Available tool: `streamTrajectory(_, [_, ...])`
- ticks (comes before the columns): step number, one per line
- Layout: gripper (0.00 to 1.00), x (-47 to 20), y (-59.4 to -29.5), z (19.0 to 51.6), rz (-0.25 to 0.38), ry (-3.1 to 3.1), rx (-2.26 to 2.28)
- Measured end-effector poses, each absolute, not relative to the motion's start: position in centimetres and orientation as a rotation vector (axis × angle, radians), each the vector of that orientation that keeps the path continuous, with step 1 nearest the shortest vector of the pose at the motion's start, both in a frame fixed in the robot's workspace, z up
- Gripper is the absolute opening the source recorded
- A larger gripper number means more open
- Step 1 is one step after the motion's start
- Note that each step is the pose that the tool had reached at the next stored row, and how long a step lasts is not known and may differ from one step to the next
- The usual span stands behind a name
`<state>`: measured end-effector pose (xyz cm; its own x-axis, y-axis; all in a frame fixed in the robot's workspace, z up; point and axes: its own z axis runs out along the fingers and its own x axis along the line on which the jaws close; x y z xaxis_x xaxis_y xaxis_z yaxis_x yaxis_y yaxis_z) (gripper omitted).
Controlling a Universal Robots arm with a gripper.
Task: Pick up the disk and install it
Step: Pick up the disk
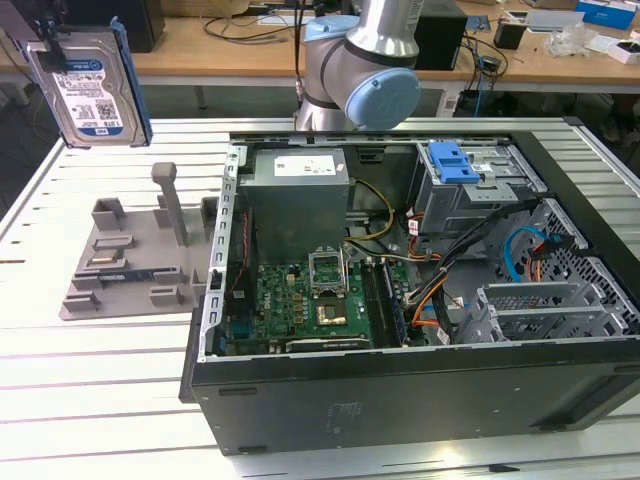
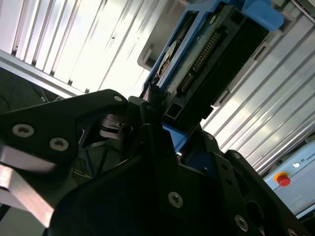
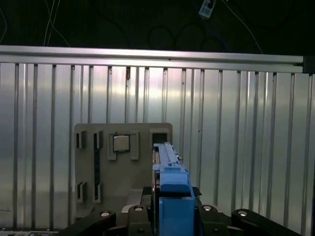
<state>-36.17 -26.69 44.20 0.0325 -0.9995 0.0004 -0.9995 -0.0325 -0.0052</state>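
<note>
The tool [image 2: 160, 115] has the disk [image 1: 92, 85] clamped by one end, its black jaws closed on the bright blue carrier, as the second wrist view shows. The disk hangs in mid-air, touching nothing else. It sits high at the exterior view's left, roughly upright and a little tilted, with its white-and-blue label facing that camera.

Below it, on the slatted metal bench [image 1: 60, 400], lies a grey fixture plate [image 1: 125, 265] with a post [image 1: 170, 200] standing up from it. In the first wrist view the disk shows edge-on over this plate, and a small square chip [image 3: 121, 143] sits in one of the plate's pockets.

Just beside the plate, towards the exterior view's right, an open computer case [image 1: 400, 400] lies on its side. Inside are a green motherboard [image 1: 300, 300], a grey metal box [image 1: 298, 195] with a white sticker, and a drive cage [image 1: 480, 195] with a blue latch [image 1: 455, 160] on top. The robot arm [image 1: 375, 70] rises behind the case.
</note>
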Motion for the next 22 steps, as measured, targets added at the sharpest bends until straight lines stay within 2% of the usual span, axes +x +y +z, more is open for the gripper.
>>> streamTrajectory(9, [0.37, -36.2, -26.7, 46.5, -0.006, 2.183, -2.255])
streamTrajectory(16, [0.37, -36.2, -26.6, 51.0, -0.006, 2.183, -2.255])
streamTrajectory(22, [0.37, -36.2, -26.6, 51.0, -0.006, 2.183, -2.255])
